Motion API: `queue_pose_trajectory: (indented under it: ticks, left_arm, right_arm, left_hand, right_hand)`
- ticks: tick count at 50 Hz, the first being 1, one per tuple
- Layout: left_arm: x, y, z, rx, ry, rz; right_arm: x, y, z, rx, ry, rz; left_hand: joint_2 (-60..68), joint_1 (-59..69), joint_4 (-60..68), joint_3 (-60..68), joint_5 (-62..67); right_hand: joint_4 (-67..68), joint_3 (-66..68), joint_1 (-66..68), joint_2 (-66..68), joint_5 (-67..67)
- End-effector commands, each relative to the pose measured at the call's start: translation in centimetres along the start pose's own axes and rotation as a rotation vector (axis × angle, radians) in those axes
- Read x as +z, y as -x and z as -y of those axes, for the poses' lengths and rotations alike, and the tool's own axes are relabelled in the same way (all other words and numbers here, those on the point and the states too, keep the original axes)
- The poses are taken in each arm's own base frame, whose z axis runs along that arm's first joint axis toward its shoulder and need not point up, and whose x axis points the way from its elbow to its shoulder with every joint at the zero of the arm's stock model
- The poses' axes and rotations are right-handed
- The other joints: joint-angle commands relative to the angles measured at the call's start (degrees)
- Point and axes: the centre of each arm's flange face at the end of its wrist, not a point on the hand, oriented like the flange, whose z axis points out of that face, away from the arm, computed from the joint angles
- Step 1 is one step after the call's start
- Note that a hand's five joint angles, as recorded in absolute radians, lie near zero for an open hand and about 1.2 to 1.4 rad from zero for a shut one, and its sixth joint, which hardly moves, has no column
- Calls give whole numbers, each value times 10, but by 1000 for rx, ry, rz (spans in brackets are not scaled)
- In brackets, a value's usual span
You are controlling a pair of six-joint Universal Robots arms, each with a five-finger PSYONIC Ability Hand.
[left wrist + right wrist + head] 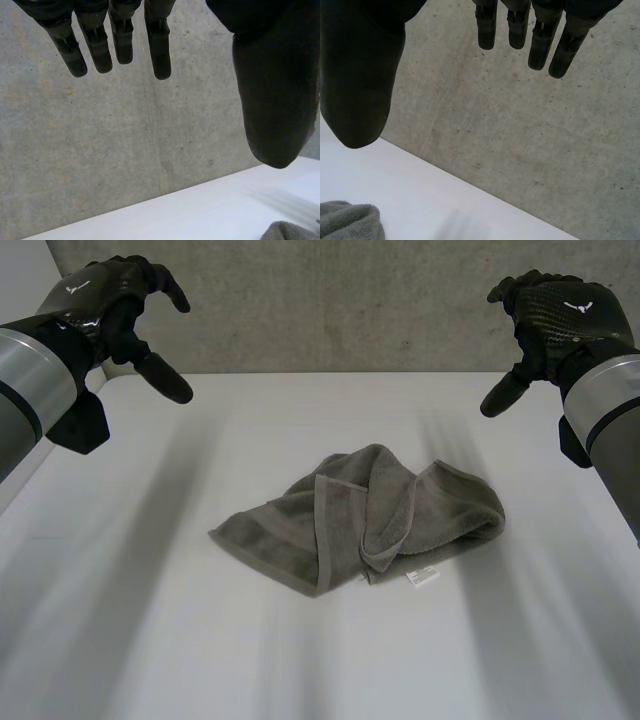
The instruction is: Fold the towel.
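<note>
A grey towel (365, 517) lies crumpled in the middle of the white table (150, 640), with folds bunched over each other and a small white label at its near edge. My left hand (105, 305) hovers high above the table's far left, open, fingers (120, 40) straight and holding nothing. My right hand (550, 315) hovers at the far right, likewise open with its fingers (540, 40) spread and empty. Both hands are well apart from the towel. A corner of the towel (292, 231) peeks in beyond my left thumb, and another bit of the towel (347, 220) lies below my right thumb.
A grey concrete wall (350, 300) rises behind the table's far edge. Bare white tabletop surrounds the towel on all sides.
</note>
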Motion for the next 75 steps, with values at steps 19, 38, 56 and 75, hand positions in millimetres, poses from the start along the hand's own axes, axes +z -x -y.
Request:
queue_pose_trajectory:
  ticks: [19,38,56,75]
  left_arm:
    - [-1,-3,-7,5,35,-1]
    - [48,-57,-138,-10,270,-235]
    - [105,-71,-253,297,304,-351]
    - [86,-81,-216,299,350,-367]
  right_arm:
    - [-1,1,0,-12,15,10]
    - [5,11,-16,-111,50,107]
    - [10,6,-23,-120,68,100]
    - [11,13,-39,-209,105,126]
  left_hand:
    - [-40,-43,-41,-41,-18]
    - [-28,-31,-29,-29,-7]
    - [-13,-16,-14,-14,9]
    - [631,628,630,630,653]
  right_hand:
    - [-51,-40,-33,-43,-34]
    - [-51,-40,-33,-43,-34]
    - [-51,-40,-33,-43,-34]
    - [-51,-40,-33,-43,-34]
